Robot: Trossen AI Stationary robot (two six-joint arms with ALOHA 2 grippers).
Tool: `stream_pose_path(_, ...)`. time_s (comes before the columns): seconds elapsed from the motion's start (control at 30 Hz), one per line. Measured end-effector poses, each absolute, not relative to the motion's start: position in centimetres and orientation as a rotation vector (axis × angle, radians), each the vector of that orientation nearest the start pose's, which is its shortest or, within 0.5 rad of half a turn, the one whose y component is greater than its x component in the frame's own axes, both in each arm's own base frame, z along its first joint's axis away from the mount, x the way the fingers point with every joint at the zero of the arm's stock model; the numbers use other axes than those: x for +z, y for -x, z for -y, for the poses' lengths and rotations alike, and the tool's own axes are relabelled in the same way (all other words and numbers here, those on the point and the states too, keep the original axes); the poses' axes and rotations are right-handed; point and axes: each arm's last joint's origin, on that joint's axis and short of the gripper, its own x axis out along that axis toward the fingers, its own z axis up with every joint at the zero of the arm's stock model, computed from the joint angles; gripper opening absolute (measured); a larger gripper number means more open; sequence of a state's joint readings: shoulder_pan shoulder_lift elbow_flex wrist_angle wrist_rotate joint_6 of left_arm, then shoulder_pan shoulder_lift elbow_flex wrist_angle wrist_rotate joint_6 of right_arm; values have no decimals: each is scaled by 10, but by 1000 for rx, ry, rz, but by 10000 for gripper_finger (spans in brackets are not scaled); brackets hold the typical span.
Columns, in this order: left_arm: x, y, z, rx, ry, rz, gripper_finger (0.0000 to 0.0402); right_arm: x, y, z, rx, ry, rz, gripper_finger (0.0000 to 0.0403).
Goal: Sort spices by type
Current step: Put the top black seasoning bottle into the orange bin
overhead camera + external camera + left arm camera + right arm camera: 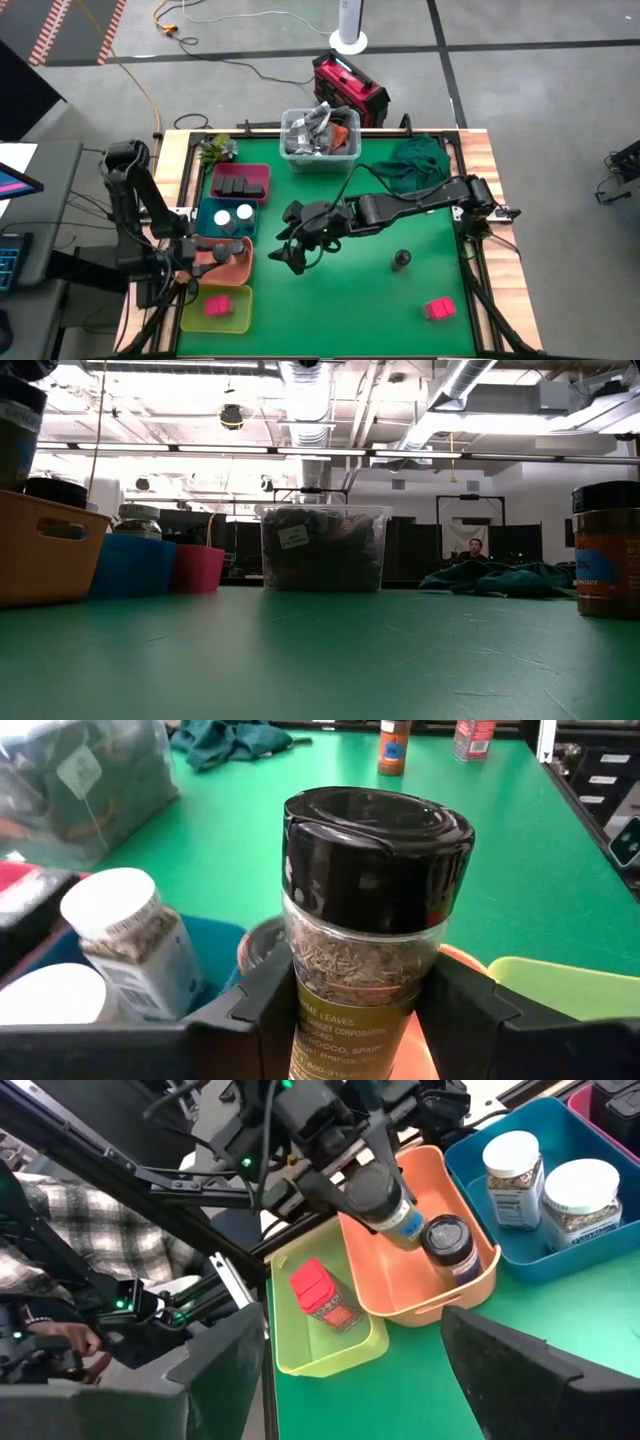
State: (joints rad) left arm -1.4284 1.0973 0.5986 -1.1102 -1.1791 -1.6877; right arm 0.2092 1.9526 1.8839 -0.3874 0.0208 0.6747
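Observation:
My left gripper (203, 250) is shut on a round, dark-lidded spice jar (365, 910), which it holds over the orange tray (238, 268). Another dark-lidded jar (450, 1250) lies in that tray. Two white-topped jars (232, 214) stand in the blue tray, black boxes (240, 186) sit in the pink-red tray, and a pink-red box (216, 305) lies in the yellow-green tray. Out on the green mat stand a dark jar (401, 260) and a pink-red box (438, 308). My right gripper (290, 255) hovers open over the mat to the right of the trays, with nothing between its fingers. My left gripper pinches the jar's lower, labelled body (340, 1010) between its two fingers, one on each side. The black lid (375, 845) stands out past the fingers. The jar is lifted clear over the orange tray; in the right wrist view it hangs tilted.
A clear bin (320, 140) of packets stands at the far middle, with a green cloth (415, 160) heaped at the far right. The four trays line the mat's left side. Open green mat lies in the middle and near right, between the two loose spices.

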Motion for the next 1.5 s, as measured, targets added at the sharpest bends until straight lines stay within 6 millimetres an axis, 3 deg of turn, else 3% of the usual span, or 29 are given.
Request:
stream_pose_path(0.63,169,-51,128,199,78,-481,169,349,-444,-94,27,-604,-494,327)
stream_pose_path(0.93,166,-49,129,203,103,-618,203,349,-444,-94,31,-604,-496,327)
stream_pose_path(1.23,166,-49,128,208,117,-620,247,349,-444,-94,35,-600,-497,327)
stream_pose_path(1.5,166,-49,128,211,126,-619,253,349,-444,-94,50,-600,-504,327)
